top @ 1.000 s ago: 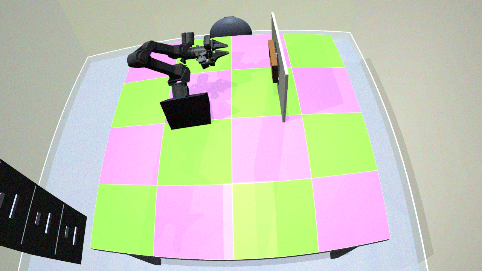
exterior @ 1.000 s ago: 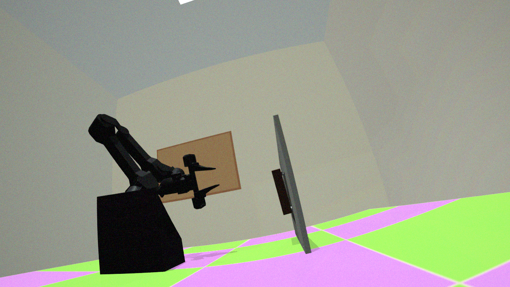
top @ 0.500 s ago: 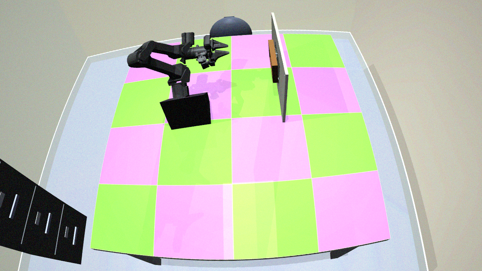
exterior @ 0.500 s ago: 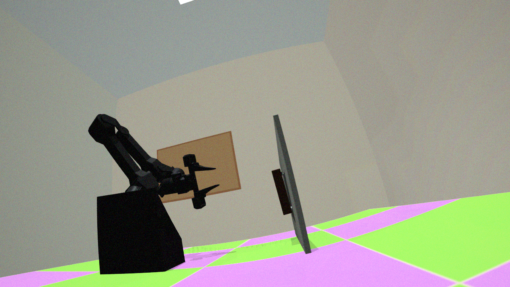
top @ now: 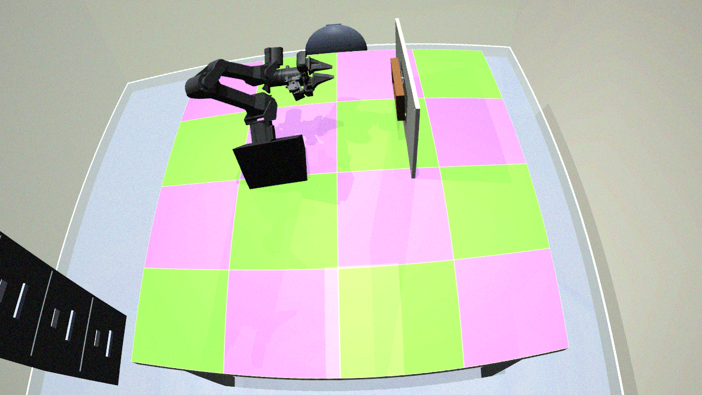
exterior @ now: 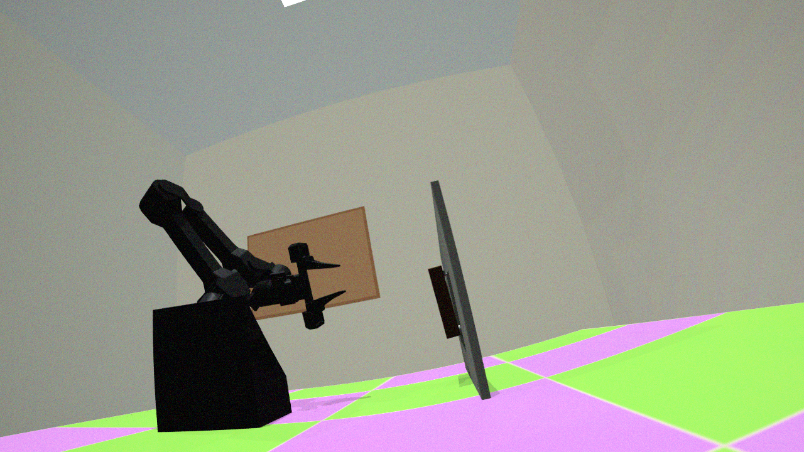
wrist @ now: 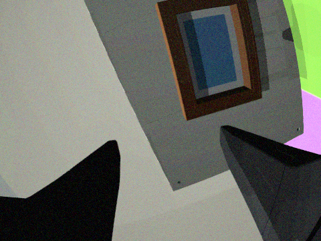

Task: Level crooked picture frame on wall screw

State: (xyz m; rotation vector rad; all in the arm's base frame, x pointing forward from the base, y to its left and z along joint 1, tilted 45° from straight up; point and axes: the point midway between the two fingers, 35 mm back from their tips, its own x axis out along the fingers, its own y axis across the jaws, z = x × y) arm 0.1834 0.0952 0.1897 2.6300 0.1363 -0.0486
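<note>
The picture frame [top: 397, 78] [exterior: 444, 303] [wrist: 181, 63] is brown with a blue picture and hangs on the upright grey panel [top: 411, 132] [exterior: 461, 295] [wrist: 140, 77]. The wrist view is rolled, with the panel's top edge at its left. There the frame hangs crooked against the panel: its top edge is closer to the panel's top edge at the image's lower end, so the side far from the top camera looks higher. The notched strip is hidden. My gripper [top: 333, 71] [exterior: 342, 278] [wrist: 170, 141] is open and empty, well back from the frame.
The arm's black base block [top: 275, 164] [exterior: 213, 371] stands on the checkered table [top: 284, 225] [exterior: 646, 393]. A dark dome [top: 336, 38] is behind the table's far edge. A black slotted unit [top: 39, 333] is at the lower left, and a brown board [exterior: 337, 242] hangs on the room wall.
</note>
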